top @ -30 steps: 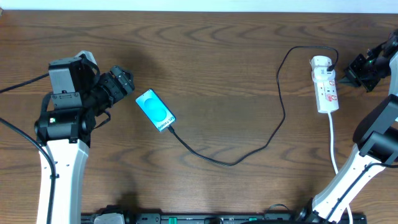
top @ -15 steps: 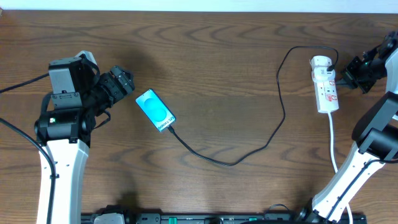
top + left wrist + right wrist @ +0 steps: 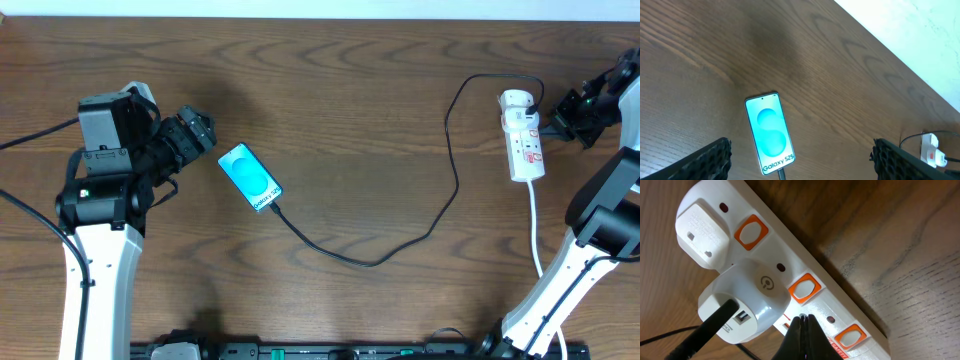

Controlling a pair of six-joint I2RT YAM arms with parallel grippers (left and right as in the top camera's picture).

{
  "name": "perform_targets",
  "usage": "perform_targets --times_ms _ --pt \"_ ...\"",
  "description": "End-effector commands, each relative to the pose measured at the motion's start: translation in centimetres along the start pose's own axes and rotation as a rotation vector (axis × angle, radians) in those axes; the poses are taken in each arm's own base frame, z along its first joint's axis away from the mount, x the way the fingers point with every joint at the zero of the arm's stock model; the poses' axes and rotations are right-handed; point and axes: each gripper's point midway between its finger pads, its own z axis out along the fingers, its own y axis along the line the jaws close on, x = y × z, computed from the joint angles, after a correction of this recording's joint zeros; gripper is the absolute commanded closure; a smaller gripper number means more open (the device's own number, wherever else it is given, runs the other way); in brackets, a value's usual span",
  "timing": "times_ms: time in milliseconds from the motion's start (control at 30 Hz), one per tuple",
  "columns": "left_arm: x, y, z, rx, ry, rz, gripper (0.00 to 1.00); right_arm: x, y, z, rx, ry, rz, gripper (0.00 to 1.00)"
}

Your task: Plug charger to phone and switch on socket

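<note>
Two tools, one job left, it seems. Across the surface [image 3: 350,90], the phone [image 3: 250,177] lies well left of the socket [image 3: 523,135], with the charger [image 3: 457,165] seemingly already in its end. Your left tool [image 3: 203,135] hangs spread beyond the phone, farthest from the socket. Your right tool [image 3: 802,325], pressed together, points at the socket's middle orange switch [image 3: 805,288]: push squarely there, clear of the white adapter [image 3: 747,297].

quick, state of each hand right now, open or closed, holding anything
left hand: open, holding nothing
right hand: closed, holding nothing, tips by the socket
</note>
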Motion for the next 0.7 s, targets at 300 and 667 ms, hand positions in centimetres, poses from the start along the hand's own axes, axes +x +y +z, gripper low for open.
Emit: perform_targets --times_ms 300,667 --pt "-0.1 0.4 0.0 -0.018 -0.004 0.020 0.09 -0.2 0.9 0.7 -0.029 0.005 -0.035 0.99" --pt "-0.1 0.4 0.0 -0.018 -0.004 0.020 0.10 0.1 0.8 2.6 -0.047 0.049 -0.022 0.99"
